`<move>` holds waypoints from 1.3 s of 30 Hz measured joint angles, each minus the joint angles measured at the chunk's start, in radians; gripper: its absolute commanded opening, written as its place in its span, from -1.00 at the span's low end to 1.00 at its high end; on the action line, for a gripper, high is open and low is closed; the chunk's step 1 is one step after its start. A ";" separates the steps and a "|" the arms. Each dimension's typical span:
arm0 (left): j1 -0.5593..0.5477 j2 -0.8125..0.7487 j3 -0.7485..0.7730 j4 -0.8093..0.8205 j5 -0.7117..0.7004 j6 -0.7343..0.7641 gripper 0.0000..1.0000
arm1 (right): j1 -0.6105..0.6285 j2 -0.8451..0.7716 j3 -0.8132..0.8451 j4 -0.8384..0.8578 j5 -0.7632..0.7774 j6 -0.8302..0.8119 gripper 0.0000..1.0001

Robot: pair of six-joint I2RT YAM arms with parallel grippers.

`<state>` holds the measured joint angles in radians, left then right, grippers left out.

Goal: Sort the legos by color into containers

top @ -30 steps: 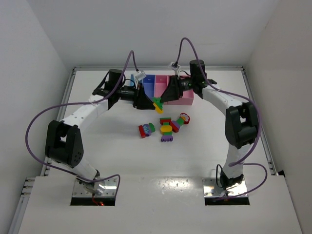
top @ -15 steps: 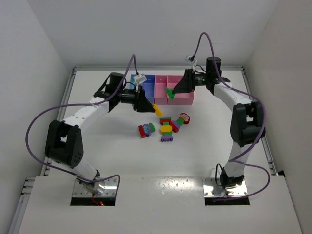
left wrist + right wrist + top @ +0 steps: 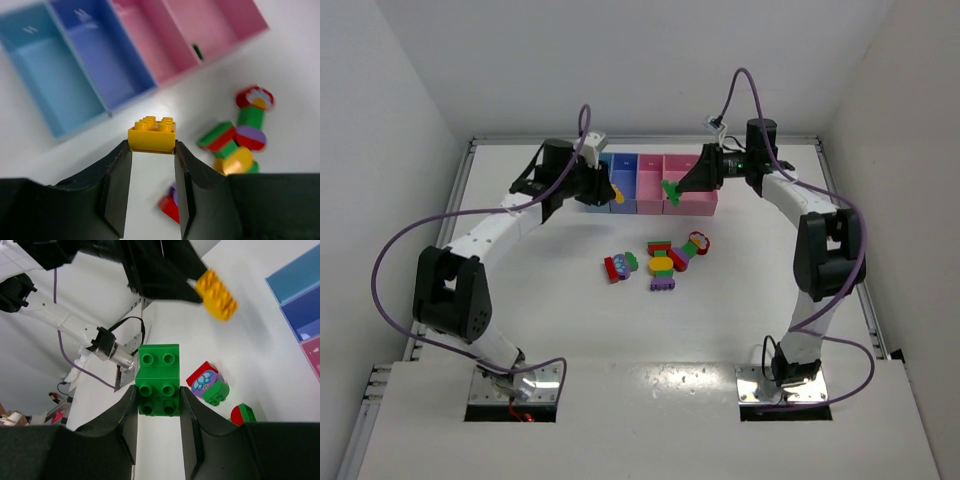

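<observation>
- Mid-carry, both arms loaded. Left gripper (image 3: pixel 151 150) is clamped on a yellow brick (image 3: pixel 151 134), just in front of the containers (image 3: pixel 85 70), blue end.
- Right gripper (image 3: pixel 158 390) is pinched on a green brick stack (image 3: pixel 159 380) by the containers' pink end.
- Next imo: center each over its bin, then release. Other legos (image 3: pixel 665 262) sit loose in front of the containers.

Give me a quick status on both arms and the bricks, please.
Left tool shut on yellow brick, near the bins. Right tool shut on green brick. Other clumps loose on table. No obstruction seen.

Robot lab cell: white enclosure walls (image 3: pixel 405 80), white table (image 3: pixel 720 320), bolted arm bases (image 3: pixel 515 388), purple cables (image 3: pixel 376 272).
</observation>
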<state>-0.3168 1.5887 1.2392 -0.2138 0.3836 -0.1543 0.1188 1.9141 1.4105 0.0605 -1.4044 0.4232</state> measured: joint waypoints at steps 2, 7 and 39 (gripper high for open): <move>-0.002 0.016 0.047 0.002 -0.102 -0.005 -0.86 | -0.008 -0.003 -0.013 -0.001 0.002 0.000 -1.00; -0.007 0.112 0.148 0.037 -0.280 -0.015 -0.84 | -0.030 -0.009 -0.027 0.000 0.009 0.000 -1.00; 0.012 0.204 0.232 0.118 0.257 -0.027 0.42 | -0.050 -0.024 -0.042 -0.002 -0.013 0.000 -1.00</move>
<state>-0.3050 1.7924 1.4708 -0.0959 0.6407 -0.1818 0.0692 1.8896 1.3682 0.0589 -1.4174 0.4232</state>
